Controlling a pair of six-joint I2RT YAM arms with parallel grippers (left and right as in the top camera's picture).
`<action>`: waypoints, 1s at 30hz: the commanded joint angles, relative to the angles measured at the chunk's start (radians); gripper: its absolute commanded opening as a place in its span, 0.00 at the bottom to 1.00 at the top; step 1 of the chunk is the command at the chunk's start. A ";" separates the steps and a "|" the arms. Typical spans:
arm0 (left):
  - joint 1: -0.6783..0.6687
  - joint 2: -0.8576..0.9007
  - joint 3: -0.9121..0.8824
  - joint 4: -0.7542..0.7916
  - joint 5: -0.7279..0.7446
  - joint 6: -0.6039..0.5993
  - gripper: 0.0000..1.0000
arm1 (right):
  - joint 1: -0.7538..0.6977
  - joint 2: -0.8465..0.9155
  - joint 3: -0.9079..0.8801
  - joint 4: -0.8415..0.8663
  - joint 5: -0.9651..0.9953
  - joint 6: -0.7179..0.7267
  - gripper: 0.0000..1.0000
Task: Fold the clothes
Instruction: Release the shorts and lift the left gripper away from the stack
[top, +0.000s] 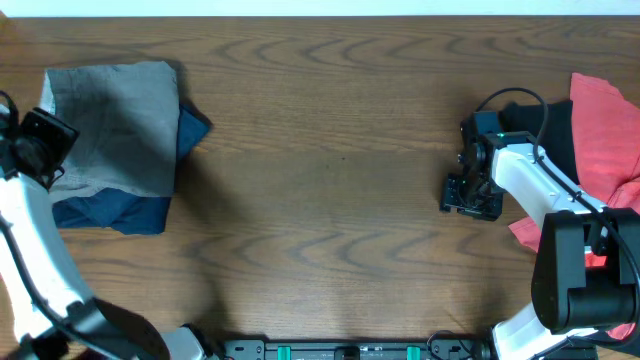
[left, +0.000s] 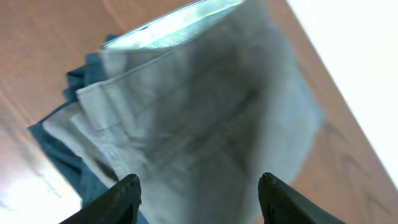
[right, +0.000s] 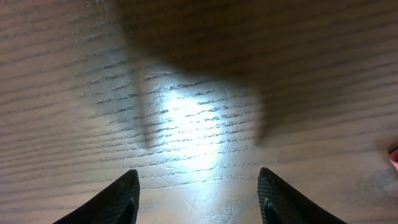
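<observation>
Folded grey cotton shorts (top: 115, 125) at 9 o'clock, likely soft and light, best pinched at stitched waistband (left: 109, 118); left gripper (left: 199, 199) and right gripper (right: 199, 193) both spread, empty.

Free passage and obstructions on the table (top: 330, 160).
Bare wood spans the middle; folded grey shorts (top: 120, 125) over navy shorts (top: 110, 212) block the left, a coral-red piece (top: 605, 125) the right edge.

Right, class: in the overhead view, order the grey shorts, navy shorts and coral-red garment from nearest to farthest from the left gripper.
1. Grey shorts, right at the left gripper.
2. Navy shorts, beneath them, far left.
3. Coral-red garment, far right edge.
</observation>
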 joint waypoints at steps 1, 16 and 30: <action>0.002 0.084 -0.010 -0.002 -0.077 -0.002 0.63 | -0.003 -0.003 0.009 -0.002 -0.007 -0.013 0.59; 0.035 0.369 -0.009 -0.056 -0.055 -0.010 0.66 | -0.004 -0.003 0.009 -0.024 -0.007 -0.027 0.59; -0.139 0.106 0.006 -0.010 0.287 0.105 0.75 | -0.004 -0.003 0.009 0.036 -0.153 -0.027 0.72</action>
